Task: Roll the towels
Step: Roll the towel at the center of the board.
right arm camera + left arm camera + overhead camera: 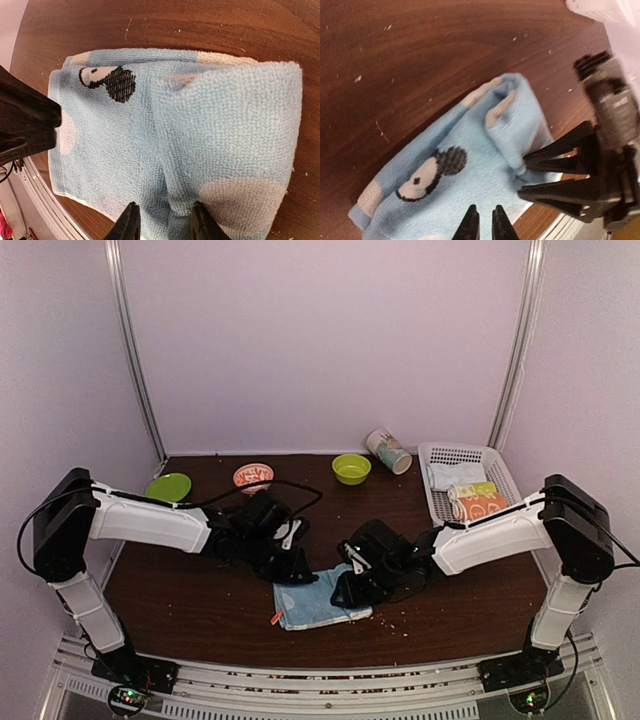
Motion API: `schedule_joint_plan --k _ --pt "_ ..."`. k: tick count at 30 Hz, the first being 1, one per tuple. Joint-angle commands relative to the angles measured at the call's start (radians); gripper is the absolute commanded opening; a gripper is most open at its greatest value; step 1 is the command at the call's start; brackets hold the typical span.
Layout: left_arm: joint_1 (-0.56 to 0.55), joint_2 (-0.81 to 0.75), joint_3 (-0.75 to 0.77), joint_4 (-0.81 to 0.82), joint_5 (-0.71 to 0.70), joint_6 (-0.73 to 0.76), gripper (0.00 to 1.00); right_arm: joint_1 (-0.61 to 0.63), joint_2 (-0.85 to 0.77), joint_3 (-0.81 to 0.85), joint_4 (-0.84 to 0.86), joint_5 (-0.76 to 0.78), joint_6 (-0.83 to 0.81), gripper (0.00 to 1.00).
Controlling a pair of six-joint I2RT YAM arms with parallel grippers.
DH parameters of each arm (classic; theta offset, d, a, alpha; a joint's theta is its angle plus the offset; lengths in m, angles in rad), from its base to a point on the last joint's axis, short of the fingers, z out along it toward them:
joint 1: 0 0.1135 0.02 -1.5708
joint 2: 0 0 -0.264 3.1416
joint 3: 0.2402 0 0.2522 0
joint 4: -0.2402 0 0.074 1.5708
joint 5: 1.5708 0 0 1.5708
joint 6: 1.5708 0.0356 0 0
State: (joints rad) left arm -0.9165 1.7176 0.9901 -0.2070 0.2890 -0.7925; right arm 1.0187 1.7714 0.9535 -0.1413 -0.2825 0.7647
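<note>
Counting two towels: one light blue towel (312, 605) with a Mickey head, and one orange towel (482, 506) sitting rolled in the white basket (505, 480). Also counting two more rolls in that basket, one pale roll (447, 475) and one yellow-green roll (473, 489). Counting as well one green plate (168, 486), one patterned bowl (253, 476), one green bowl (351, 468) and one cup (388, 451) lying on its side, all strung along the back edge.

Looking at a dark brown wooden worktop (200, 610), speckled with pale crumbs, standing inside pale lilac walls with metal posts in the back corners. Basket sitting in the back right corner.

Finding the blue towel lying flat near the front edge, about midway along it, with the end under the right arm folded over into a thick lip. Meeting over it with two hands. Left hand (482, 220) hanging over the towel's opposite side, clenched down to a slit, with no telling of cloth pinched or not. Right hand (164, 215) released, straddling the folded lip with one finger on either side.
</note>
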Motion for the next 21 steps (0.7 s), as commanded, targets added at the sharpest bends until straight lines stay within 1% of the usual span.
schedule_joint_plan --k 1,12,18,21 --pt "-0.004 0.021 0.108 0.026 0.026 0.01 0.11 -0.005 0.002 -0.061 0.051 -0.002 0.003 0.37" --pt "-0.004 0.206 0.278 0.03 0.084 0.019 0.1 -0.009 -0.012 -0.081 0.066 0.008 -0.002 0.36" --pt "-0.004 0.273 0.314 0.053 0.121 0.012 0.09 -0.009 -0.023 -0.082 0.077 -0.004 -0.004 0.36" --pt "-0.004 0.3 0.323 0.049 0.118 0.012 0.06 -0.009 -0.035 -0.081 0.072 -0.009 -0.013 0.37"
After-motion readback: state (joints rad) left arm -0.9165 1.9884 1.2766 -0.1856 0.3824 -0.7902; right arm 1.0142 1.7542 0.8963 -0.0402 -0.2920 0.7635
